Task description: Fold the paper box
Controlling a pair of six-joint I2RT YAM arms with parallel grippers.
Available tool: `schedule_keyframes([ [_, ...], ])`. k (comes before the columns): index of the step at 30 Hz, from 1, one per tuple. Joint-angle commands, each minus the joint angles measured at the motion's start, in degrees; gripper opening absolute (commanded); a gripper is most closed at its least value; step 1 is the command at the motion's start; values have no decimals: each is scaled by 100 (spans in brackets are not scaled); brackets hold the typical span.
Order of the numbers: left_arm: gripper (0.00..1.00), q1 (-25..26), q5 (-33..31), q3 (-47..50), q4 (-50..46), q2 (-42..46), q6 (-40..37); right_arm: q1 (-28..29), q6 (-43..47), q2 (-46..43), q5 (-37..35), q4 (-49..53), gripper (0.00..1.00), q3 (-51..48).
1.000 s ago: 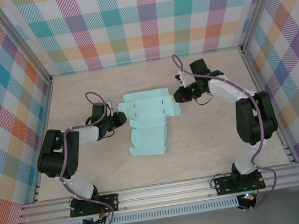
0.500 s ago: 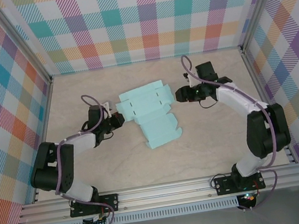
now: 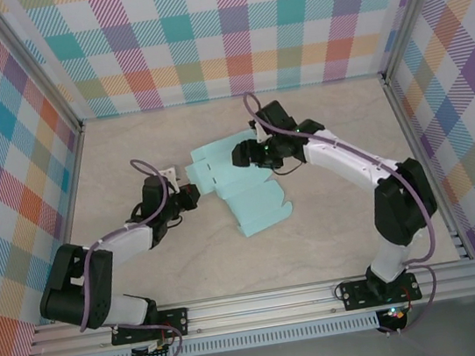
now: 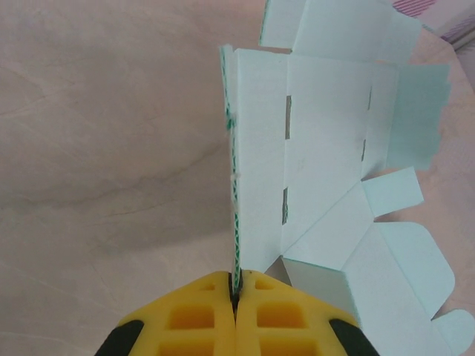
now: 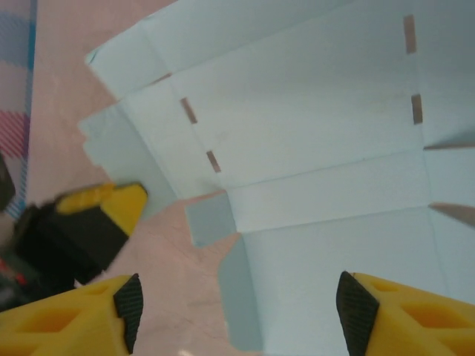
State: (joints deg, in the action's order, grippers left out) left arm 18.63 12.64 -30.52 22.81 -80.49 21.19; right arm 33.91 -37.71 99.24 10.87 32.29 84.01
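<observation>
The paper box (image 3: 253, 195) is a pale mint card sheet with slots and tabs, lying mid-table with its far part lifted. My left gripper (image 3: 191, 190) is shut on the sheet's left edge; in the left wrist view the yellow fingers (image 4: 193, 319) pinch the card edge of the paper box (image 4: 326, 141), which stands upright from my left gripper (image 4: 236, 285). My right gripper (image 3: 241, 153) hovers over the sheet's far middle, open. In the right wrist view the paper box (image 5: 312, 148) spreads below my right gripper (image 5: 237, 311), with nothing between the fingers. The left gripper (image 5: 96, 215) shows there too.
A beige tabletop (image 3: 343, 234) is bounded by metal rails and plaid walls (image 3: 217, 30) on three sides. A rail (image 3: 264, 303) runs along the near edge, by the arm bases.
My right gripper opened and swung left from the sheet's right side to above its middle. My left gripper shut on the sheet's left edge, and the sheet turned and shifted.
</observation>
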Motion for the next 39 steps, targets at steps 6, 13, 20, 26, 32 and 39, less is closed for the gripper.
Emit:
schedule_keyframes([
  [6, 0, 629, -648, 148, 736, 484, -794, -75, -3979, 1195, 1172, 1328, 74, 1512],
  [13, 0, 776, -1074, 362, 1133, 508, -810, -265, -4440, 1808, 1106, 1619, 78, 2593],
  [20, 0, 817, -1141, 488, 1273, 534, -818, -313, -4915, 2260, 905, 1673, 77, 3289],
  [26, 0, 825, -1282, 615, 1385, 582, -756, -368, -5223, 2671, 786, 1762, 70, 3606],
  [32, 0, 832, -1476, 770, 1422, 747, -707, -355, -5059, 2771, 761, 1771, 52, 3773],
  [39, 0, 835, -1569, 1026, 1495, 1018, -607, -375, -4968, 2719, 742, 1909, 48, 3733],
])
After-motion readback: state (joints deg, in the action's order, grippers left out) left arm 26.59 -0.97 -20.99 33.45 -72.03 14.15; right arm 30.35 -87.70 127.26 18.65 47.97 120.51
